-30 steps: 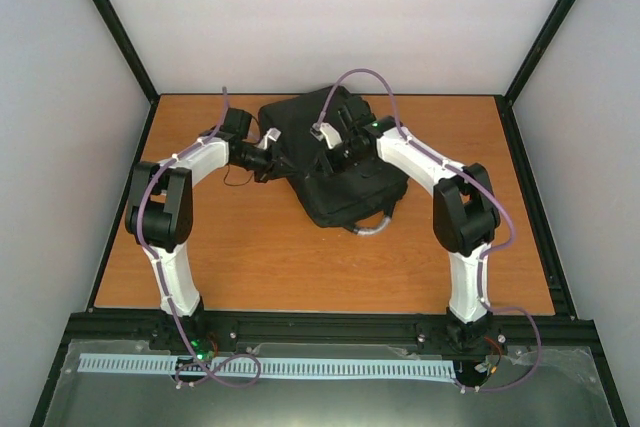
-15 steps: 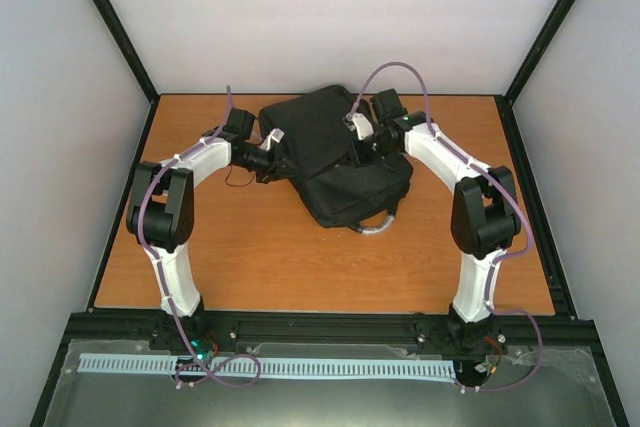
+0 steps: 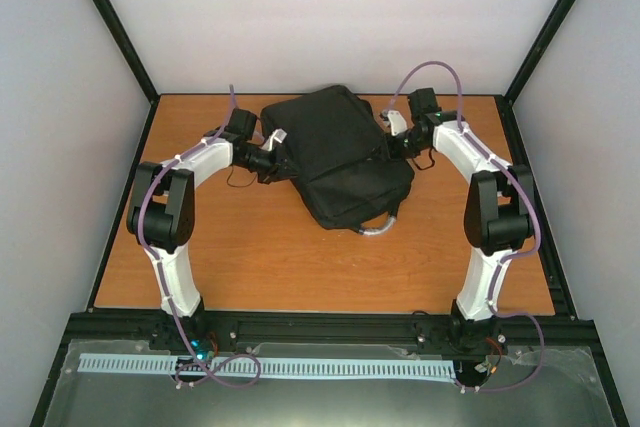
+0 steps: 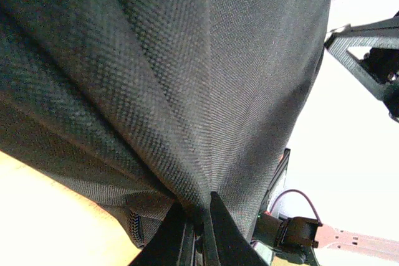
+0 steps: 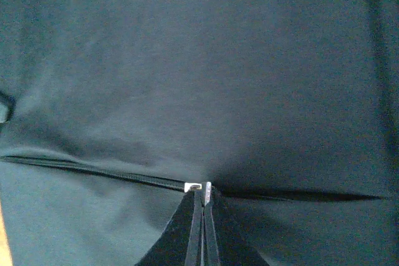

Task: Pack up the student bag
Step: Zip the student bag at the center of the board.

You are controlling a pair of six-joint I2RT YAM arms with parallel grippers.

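- The student bag (image 3: 335, 152) lies at the far middle of the orange-brown desk (image 3: 250, 257). It sits in the same spot as a second ago, with its grey loop handle (image 3: 378, 227) poking out at the near edge.
- The right arm has changed most. A second ago it reached over the middle of the bag. Half a second ago it was partway across, and now it sits at the bag's far right edge.
- With that arm out of the way, the bag's top panel shows as one smooth black surface in the overhead view.
- The right fingers (image 5: 193, 232) are pressed together and pinch a small silver zipper pull (image 5: 199, 186).
- A zipper line (image 5: 93, 169) that looks shut runs left from the pull. On its right a narrow dark slit (image 5: 299, 195) gapes in the fabric.
- The left arm has barely moved across the three overhead views and stays at the bag's left edge.
- The left fingers (image 4: 221, 232) are clamped on a gathered fold of the bag's woven black fabric, which fans upward from the pinch. A short run of zipper teeth (image 4: 136, 228) shows just beside them, above the desk surface.
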